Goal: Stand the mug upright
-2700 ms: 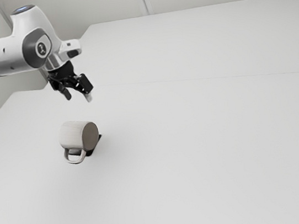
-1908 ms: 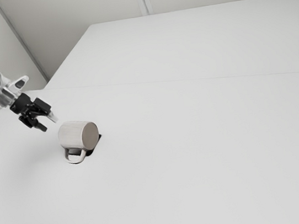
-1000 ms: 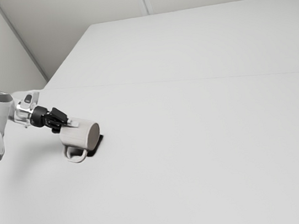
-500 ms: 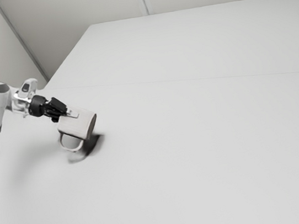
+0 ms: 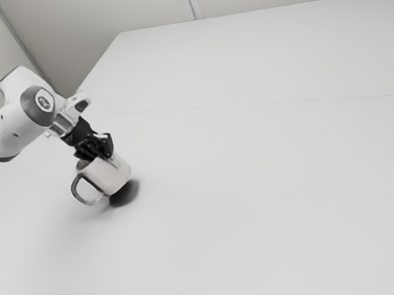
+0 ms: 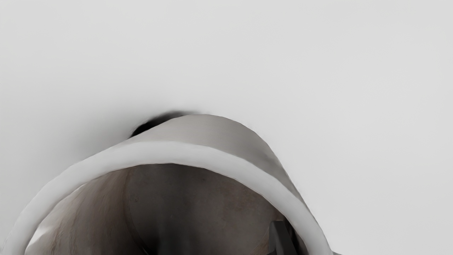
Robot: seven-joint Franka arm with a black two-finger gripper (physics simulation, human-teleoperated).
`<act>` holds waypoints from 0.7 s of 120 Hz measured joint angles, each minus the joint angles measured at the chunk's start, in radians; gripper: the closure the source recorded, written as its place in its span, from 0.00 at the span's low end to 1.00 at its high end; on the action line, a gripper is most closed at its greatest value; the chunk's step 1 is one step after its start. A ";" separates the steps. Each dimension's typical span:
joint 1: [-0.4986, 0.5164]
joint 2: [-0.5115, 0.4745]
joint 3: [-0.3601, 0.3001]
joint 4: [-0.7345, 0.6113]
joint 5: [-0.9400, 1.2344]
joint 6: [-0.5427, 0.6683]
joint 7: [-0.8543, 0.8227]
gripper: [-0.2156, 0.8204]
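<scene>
One gripper (image 5: 102, 159) grasps the tilted mug (image 5: 110, 177) by its wall; inner finger (image 6: 279, 236) partly visible, outer finger mostly cut off in the wrist view.

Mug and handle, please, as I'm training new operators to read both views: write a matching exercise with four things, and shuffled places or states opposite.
1. Mug
2. Handle
3. Dark finger
4. Shadow

A. Inside the mug's opening
B. Cast on the table
C. Tilted, mouth toward the gripper
D. On the mug's side toward the exterior view's left

Pairs: 1-C, 2-D, 3-A, 4-B
</scene>
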 joint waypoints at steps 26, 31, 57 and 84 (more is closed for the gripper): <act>-0.089 -0.080 0.021 -0.142 0.141 0.146 -0.224 0.96; -0.101 -0.093 0.023 -0.162 0.165 0.163 -0.264 0.96; -0.144 -0.143 0.048 -0.259 0.241 0.244 -0.439 0.96; -0.161 -0.169 0.059 -0.316 0.298 0.276 -0.590 0.96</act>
